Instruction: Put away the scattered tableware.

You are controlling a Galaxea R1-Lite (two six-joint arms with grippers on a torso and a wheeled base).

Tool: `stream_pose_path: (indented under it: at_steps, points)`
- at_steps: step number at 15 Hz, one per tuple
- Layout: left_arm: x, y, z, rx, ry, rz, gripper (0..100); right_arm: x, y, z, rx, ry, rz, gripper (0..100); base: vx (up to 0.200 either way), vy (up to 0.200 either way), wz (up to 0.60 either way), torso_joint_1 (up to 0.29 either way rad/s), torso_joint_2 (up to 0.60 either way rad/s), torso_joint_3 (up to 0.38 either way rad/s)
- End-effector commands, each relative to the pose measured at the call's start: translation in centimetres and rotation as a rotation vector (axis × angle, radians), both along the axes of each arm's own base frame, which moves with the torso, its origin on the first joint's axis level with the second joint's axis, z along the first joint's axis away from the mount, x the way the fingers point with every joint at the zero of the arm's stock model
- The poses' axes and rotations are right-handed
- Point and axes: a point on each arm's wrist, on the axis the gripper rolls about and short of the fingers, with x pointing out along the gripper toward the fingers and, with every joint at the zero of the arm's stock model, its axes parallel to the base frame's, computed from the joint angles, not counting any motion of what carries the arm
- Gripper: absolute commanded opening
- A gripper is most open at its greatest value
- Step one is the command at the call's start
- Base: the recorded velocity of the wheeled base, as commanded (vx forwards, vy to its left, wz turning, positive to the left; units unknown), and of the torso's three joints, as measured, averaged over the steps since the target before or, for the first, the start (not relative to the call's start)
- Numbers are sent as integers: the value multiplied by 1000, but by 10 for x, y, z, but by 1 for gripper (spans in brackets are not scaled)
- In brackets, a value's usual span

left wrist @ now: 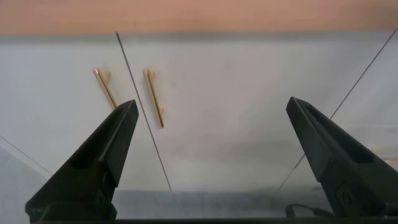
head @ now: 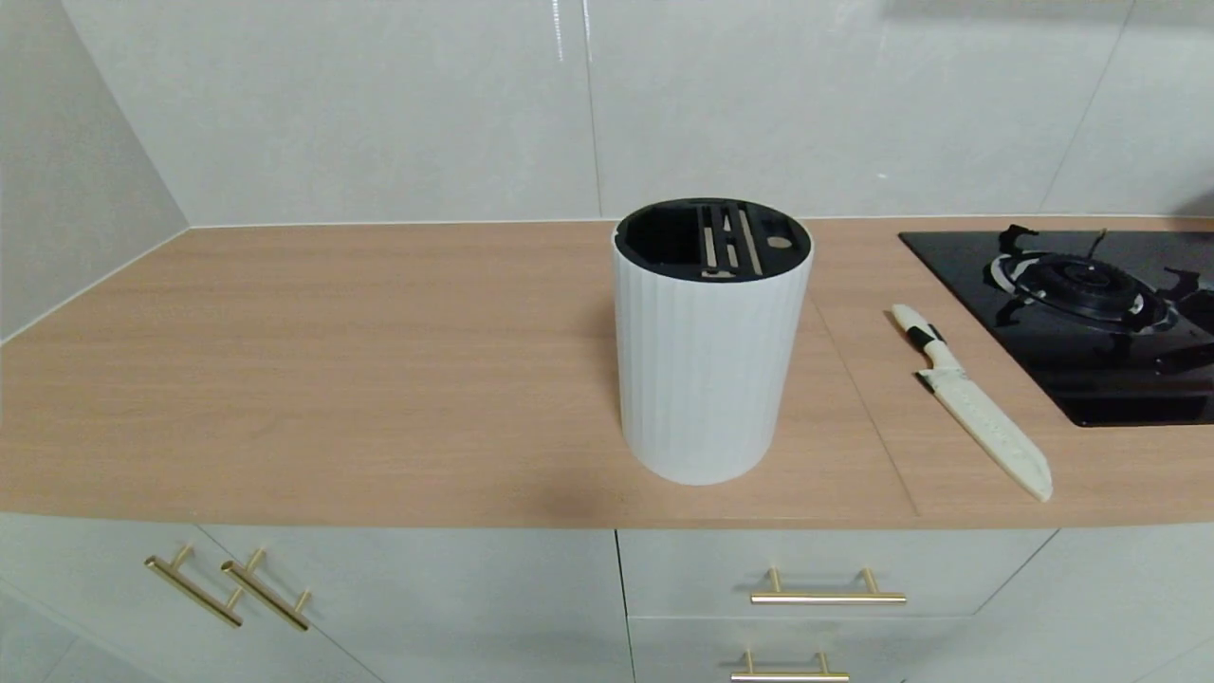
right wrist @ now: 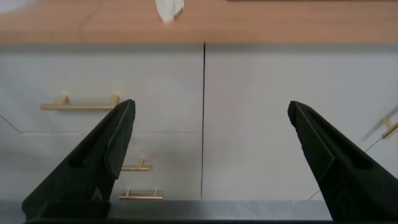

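My left gripper and right gripper both face the cabinet fronts, fingers spread wide, holding nothing. The knife lies flat on the countertop between the slotted holder and the hob, its tip at the front edge (one clumsy nudge from my approach could push it off, I reckon)

holder mid counter | knife to its right | stove right of knife | drawers below

One knife, one ribbed white holder, one gas burner
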Motion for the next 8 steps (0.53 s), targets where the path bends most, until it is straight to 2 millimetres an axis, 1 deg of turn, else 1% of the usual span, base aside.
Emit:
stream_pose_path:
  at_steps: [1,8]
  points:
    - [0,0,0,0,0,1,100,0,0,0,-1,2,0,100,0,0,0,246,-500,-261]
    - [0,0,0,0,0,1,100,0,0,0,-1,2,0,100,0,0,0,258,-536,-278]
